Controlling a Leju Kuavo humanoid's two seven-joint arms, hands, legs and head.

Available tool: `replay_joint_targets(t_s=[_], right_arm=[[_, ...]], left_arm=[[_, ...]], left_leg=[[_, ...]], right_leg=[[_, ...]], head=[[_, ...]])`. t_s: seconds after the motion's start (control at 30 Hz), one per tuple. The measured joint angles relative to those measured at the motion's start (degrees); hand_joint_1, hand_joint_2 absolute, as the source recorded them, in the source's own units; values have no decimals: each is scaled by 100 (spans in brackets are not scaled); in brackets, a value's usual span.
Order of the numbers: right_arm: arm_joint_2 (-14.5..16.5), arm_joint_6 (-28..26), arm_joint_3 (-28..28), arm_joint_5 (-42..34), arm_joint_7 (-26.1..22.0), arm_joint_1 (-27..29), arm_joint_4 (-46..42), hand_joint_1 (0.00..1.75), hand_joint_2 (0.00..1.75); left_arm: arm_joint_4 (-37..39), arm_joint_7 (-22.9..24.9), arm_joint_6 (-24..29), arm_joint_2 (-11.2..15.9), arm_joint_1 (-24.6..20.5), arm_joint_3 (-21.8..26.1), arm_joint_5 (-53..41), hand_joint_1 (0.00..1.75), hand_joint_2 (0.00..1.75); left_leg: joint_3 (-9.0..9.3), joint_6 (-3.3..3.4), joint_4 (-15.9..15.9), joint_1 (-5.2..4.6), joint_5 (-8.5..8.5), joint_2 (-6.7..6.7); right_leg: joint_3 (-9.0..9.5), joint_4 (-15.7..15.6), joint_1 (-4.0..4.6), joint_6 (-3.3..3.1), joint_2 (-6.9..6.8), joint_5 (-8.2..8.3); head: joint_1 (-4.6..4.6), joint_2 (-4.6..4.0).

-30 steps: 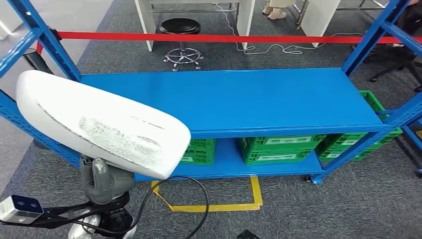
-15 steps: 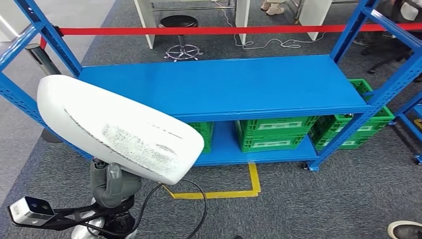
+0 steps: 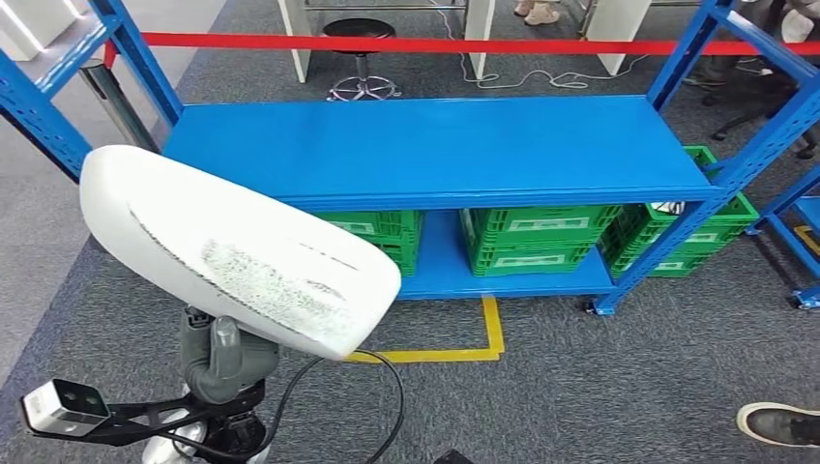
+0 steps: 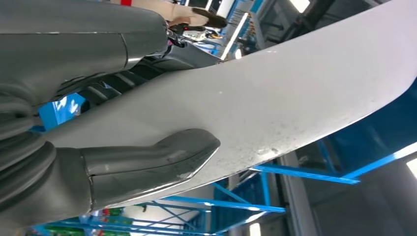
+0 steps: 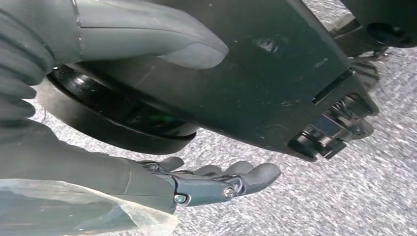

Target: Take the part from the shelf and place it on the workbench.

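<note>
Left robot hand (image 3: 220, 360), at the near left, grips a large white curved part (image 3: 237, 253) from below; in the left wrist view its thumb (image 4: 147, 160) lies pressed flat against the part's pale surface (image 4: 275, 93), with the other fingers on the opposite face. The part is held aloft, tilted, its rough speckled patch facing up, in front of the left end of the shelf and clear of it.

Right robot hand (image 5: 216, 182) hangs over grey carpet, empty, fingers loosely curled and not closed.

Beyond the part: a blue steel shelf (image 3: 440, 150) with a bare upper deck. Green crates (image 3: 537, 237) stand on its lower deck, with another green crate (image 3: 691, 242) at the right end. A yellow floor marking (image 3: 488, 343) lies on the carpet just in front of the shelf. A black cable (image 3: 387, 396) loops near the left arm.

Far side: a red barrier tape (image 3: 435, 43) crosses behind the shelf, with a black stool (image 3: 360, 48) past it. A person's shoe (image 3: 778, 423) rests at the near right.
</note>
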Motion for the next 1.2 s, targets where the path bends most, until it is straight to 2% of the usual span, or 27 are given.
replay_joint_targets(t_s=[0.07, 0.1, 0.13, 0.17, 0.2, 0.23, 0.27, 0.33, 0.37, 0.4, 0.47, 0.5, 0.57, 0.6, 0.63, 0.67, 0.7, 0.73, 0.8, 0.87, 0.93, 1.0, 1.07, 1.1, 1.13, 1.17, 1.2], right_arm=[[-4, 1, 0, -1, -5, -15, 0, 0, 175], [-6, 4, 0, -2, -5, -22, 0, 0, 175], [-8, 9, 0, -3, -4, -26, 0, 0, 175], [-9, 19, -1, -7, -3, -24, 0, 0, 175], [-10, 35, -2, -15, -5, -16, 0, 0, 175], [-10, 54, -5, -26, -11, -4, 0, 0, 175], [-10, 72, -9, -40, -20, 9, 0, 0, 175], [-10, 96, -17, -64, -46, 25, 1, 0, 175], [-10, 99, -19, -73, -57, 32, 2, 0, 175], [-10, 99, -20, -79, -67, 46, 4, 0, 175], [-9, 97, -22, -89, -77, 82, 8, 0, 175], [-9, 96, -24, -93, -80, 95, 10, 0, 175], [-8, 96, -27, -99, -85, 102, 11, 0, 175], [-8, 96, -27, -99, -86, 104, 11, 0, 175], [-8, 97, -28, -99, -86, 107, 11, 0, 175], [-8, 97, -30, -100, -87, 109, 11, 0, 175], [-8, 97, -31, -101, -89, 109, 11, 0, 175], [-8, 97, -32, -100, -91, 107, 11, 0, 175], [4, 96, -34, -101, -95, 95, 14, 0, 175], [16, 98, -37, -99, -95, 80, 19, 0, 175], [14, 101, -39, -85, -95, 74, 20, 0, 175], [9, 107, -39, -58, -93, 65, 19, 0, 175], [5, 118, -40, -38, -91, 35, 18, 0, 175], [4, 123, -40, -35, -91, 15, 17, 0, 175], [3, 131, -40, -33, -92, -2, 17, 0, 175], [3, 140, -40, -31, -90, -12, 17, 0, 175], [3, 153, -40, -26, -80, -16, 17, 0, 175]], left_arm=[[12, -1, -31, -1, -1, -3, -33, 175, 175], [19, -1, -39, -1, -1, -3, -42, 175, 175], [27, 0, -43, -1, -1, -3, -42, 175, 175], [34, 0, -46, -1, -2, -3, -37, 175, 175], [39, 0, -46, -2, -4, -2, -27, 175, 175], [43, 0, -39, -4, -9, -1, -11, 175, 175], [44, -1, -20, -8, -14, 1, 6, 175, 175], [45, -1, 49, -15, -29, 3, 54, 175, 175], [46, -1, 88, -16, -36, 4, 74, 175, 175], [49, -1, 116, -16, -42, 5, 90, 175, 175], [53, -1, 144, -15, -51, 5, 99, 175, 175], [55, -1, 149, -14, -53, 5, 104, 175, 175], [60, -1, 153, -13, -56, 7, 116, 175, 175], [65, -1, 154, -12, -57, 7, 121, 175, 175], [70, 0, 154, -12, -58, 7, 123, 175, 175], [74, 1, 154, -11, -59, 7, 123, 175, 175], [77, 1, 155, -12, -61, 7, 124, 175, 175], [78, 1, 155, -12, -62, 6, 124, 175, 175], [80, 0, 156, -10, -62, 8, 124, 175, 175], [83, 1, 157, -8, -64, 10, 125, 175, 175], [84, 1, 151, -14, -76, 5, 133, 175, 175], [84, 1, 122, -19, -94, -4, 134, 175, 175], [85, 1, 96, -20, -100, -3, 117, 175, 175], [85, 1, 90, -20, -97, 2, 105, 175, 175], [86, 1, 86, -20, -96, 5, 98, 175, 175], [89, 1, 81, -20, -96, 7, 93, 175, 175], [90, 1, 74, -21, -97, 7, 96, 175, 175]], left_leg=[[-168, 37, 7, -7, 125, 7], [-258, 38, 14, -11, 193, 9], [-354, 34, 20, -14, 256, 11], [-455, 23, 32, -13, 318, 13], [-555, 6, 51, -11, 374, 14], [-647, -15, 78, -11, 424, 19], [-725, -38, 122, -20, 466, 25], [-821, -87, 221, -42, 530, 51], [-844, -110, 253, -47, 560, 75], [-855, -135, 272, -41, 591, 108], [-883, -195, 344, -14, 512, 129], [-924, -228, 494, -2, 347, 111], [-1092, -278, 1127, 10, -150, 57], [-1182, -288, 1500, 12, -345, 44], [-1223, -286, 1767, 12, -438, 36], [-1191, -273, 1847, 12, -415, 27], [-1068, -247, 1703, 10, -283, 5], [-880, -207, 1383, 7, -79, -66], [-542, -120, 763, 17, 207, -331], [-442, -79, 546, 9, 263, -485], [-407, -58, 414, 0, 276, -382], [-310, -11, 166, 28, 227, -243], [-269, 17, 26, 42, 185, -103], [-278, 19, 23, 40, 187, -30], [-281, 18, 28, 38, 184, 49], [-281, 15, 38, 36, 180, 121], [-282, 9, 52, 37, 174, 185]], right_leg=[[-147, 617, -18, 42, 12, -548], [-185, 950, -26, 57, 12, -711], [-179, 1189, -31, 71, 12, -729], [-114, 1285, -38, 82, 12, -596], [26, 1208, -48, 91, 11, -373], [246, 965, -61, 102, -7, -173], [529, 582, -70, 114, -59, -96], [1025, -200, -69, 71, -146, -284], [1143, -430, -59, 26, -153, -403], [1166, -517, -53, -40, -121, -449], [1116, -510, -54, -140, -55, -399], [1089, -509, -58, -179, -27, -359], [1027, -505, -55, -217, 37, -291], [995, -501, -52, -222, 72, -263], [981, -493, -47, -222, 112, -237], [966, -482, -42, -220, 157, -218], [960, -466, -36, -216, 212, -204], [960, -448, -31, -211, 271, -197], [892, -409, -34, -182, 391, -197], [814, -390, -80, -104, 509, -175], [776, -405, -118, -18, 605, -154], [625, -253, -101, 42, 455, -277], [268, 350, -90, 99, 201, -562], [69, 731, -94, 126, 141, -686], [-78, 1016, -97, 152, 109, -732], [-131, 1110, -99, 171, 85, -674], [-72, 977, -101, 182, 54, -516]], head=[[14, 0], [14, 0], [13, 0], [14, 0], [13, 0], [14, 0], [17, 0], [14, 0], [8, 0], [2, 0], [-2, 0], [-1, 0], [-6, 0], [-6, 0], [-6, 0], [-6, 0], [-6, 0], [-6, 0], [9, 1], [16, 1], [2, 1], [32, 1], [75, 2], [82, 2], [85, 2], [89, 2], [90, 2]])
